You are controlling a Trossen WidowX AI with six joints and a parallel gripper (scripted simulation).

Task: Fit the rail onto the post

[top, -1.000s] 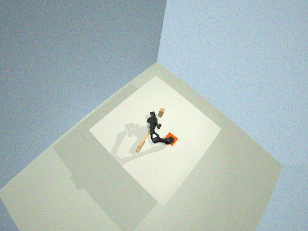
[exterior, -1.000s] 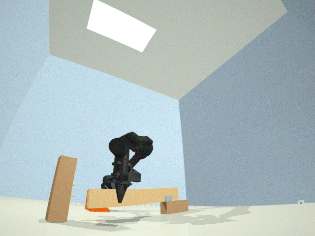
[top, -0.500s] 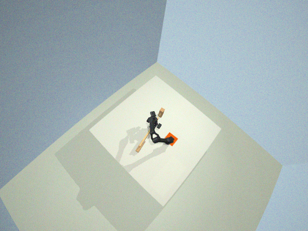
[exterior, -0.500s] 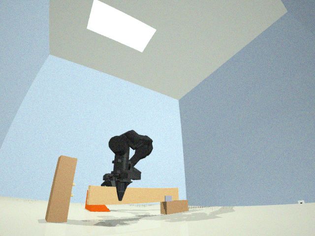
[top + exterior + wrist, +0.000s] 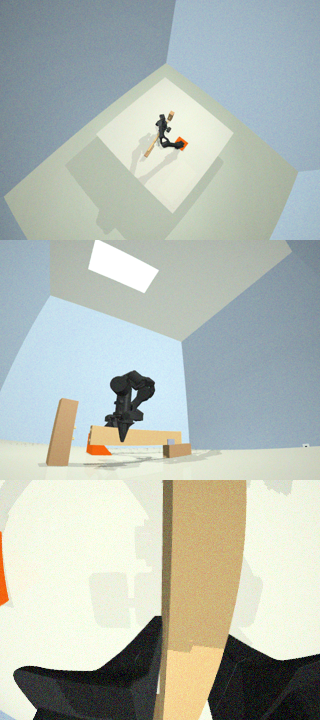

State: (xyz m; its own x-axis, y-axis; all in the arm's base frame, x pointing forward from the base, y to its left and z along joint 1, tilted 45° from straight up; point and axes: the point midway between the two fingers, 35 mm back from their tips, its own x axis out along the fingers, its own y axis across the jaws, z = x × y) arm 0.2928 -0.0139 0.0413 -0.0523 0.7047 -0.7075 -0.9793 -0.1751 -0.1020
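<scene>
The rail (image 5: 149,437) is a long, flat-sided plank of pale matt wood, held off the desk (image 5: 232,464) and close to level in the exterior view. Its far end, toward 3 o'clock, sits at a small grey bracket (image 5: 170,441) on the low, darker wooden footboard block (image 5: 177,450). Its near end points toward 9 o'clock at the post (image 5: 62,432), a tall square-edged wooden slab leaning slightly. Two stubby pegs (image 5: 74,427) jut from the post, apart from the rail's end.

The black jaws (image 5: 122,431) are clamped on the rail; one tapered finger crosses its face. The wrist view shows dark fingers on both sides of the plank, whose ends are cut off. From the top, the arm (image 5: 163,129) hides the grip, and the orange base (image 5: 181,143) shows square.
</scene>
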